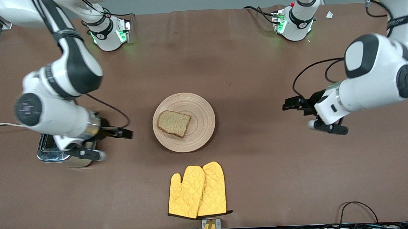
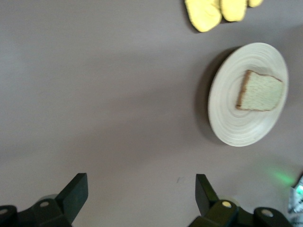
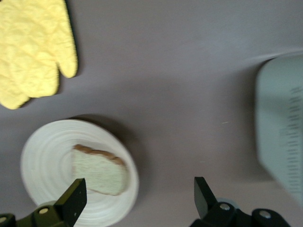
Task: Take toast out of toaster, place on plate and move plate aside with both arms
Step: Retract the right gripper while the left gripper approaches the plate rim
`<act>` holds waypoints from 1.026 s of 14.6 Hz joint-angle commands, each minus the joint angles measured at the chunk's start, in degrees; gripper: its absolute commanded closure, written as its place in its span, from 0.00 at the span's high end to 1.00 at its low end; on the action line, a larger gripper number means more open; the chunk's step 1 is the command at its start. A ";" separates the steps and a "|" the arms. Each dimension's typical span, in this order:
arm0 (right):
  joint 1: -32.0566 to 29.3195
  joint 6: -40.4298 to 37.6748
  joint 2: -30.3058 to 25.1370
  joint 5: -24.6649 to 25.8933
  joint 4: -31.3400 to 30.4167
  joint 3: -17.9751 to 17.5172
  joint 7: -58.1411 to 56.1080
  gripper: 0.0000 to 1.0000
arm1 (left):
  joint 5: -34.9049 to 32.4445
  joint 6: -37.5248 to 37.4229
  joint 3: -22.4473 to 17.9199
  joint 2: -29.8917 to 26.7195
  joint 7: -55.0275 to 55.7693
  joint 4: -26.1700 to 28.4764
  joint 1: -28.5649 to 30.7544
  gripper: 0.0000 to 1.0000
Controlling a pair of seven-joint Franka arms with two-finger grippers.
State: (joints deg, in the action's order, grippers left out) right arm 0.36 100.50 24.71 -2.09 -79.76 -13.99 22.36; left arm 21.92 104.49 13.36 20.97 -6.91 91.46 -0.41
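The toast (image 1: 173, 123) lies flat on the round wooden plate (image 1: 198, 109) in the middle of the table. My right gripper (image 1: 125, 133) is open and empty, high over the table between the toaster and the plate. My left gripper (image 1: 288, 105) is open and empty, over bare table toward the left arm's end, well apart from the plate. The left wrist view shows its gripper (image 2: 141, 190) over bare cloth, with the plate (image 2: 236, 130) and toast (image 2: 261, 91) farther off. The right wrist view shows its gripper (image 3: 138, 196) beside the plate (image 3: 42, 161) and toast (image 3: 100, 173).
A silver toaster (image 1: 52, 152) stands toward the right arm's end, partly under the right arm; it also shows in the right wrist view (image 3: 281, 142). A pair of yellow oven mitts (image 1: 197, 191) lies nearer to the front camera than the plate. Cables run along the front edge.
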 commanded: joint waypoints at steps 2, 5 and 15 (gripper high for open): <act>0.17 -5.30 -5.19 -0.72 -1.54 9.74 -12.14 1.00 | 7.76 4.48 0.35 7.84 -12.83 -0.75 0.59 0.97; 0.87 -7.33 -8.26 -0.72 -1.88 15.73 -17.44 1.00 | 17.34 7.20 0.35 13.38 -22.86 0.21 0.67 0.90; 2.72 -9.09 -22.23 -0.29 -7.41 23.13 -20.08 1.00 | 46.96 27.42 5.45 24.10 -35.72 6.63 -8.54 0.60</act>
State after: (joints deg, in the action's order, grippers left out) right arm 2.25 90.45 7.84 -2.24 -81.39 8.34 3.15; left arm 64.11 129.24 18.58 44.15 -41.85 97.79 -6.79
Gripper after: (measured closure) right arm 0.000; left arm 0.357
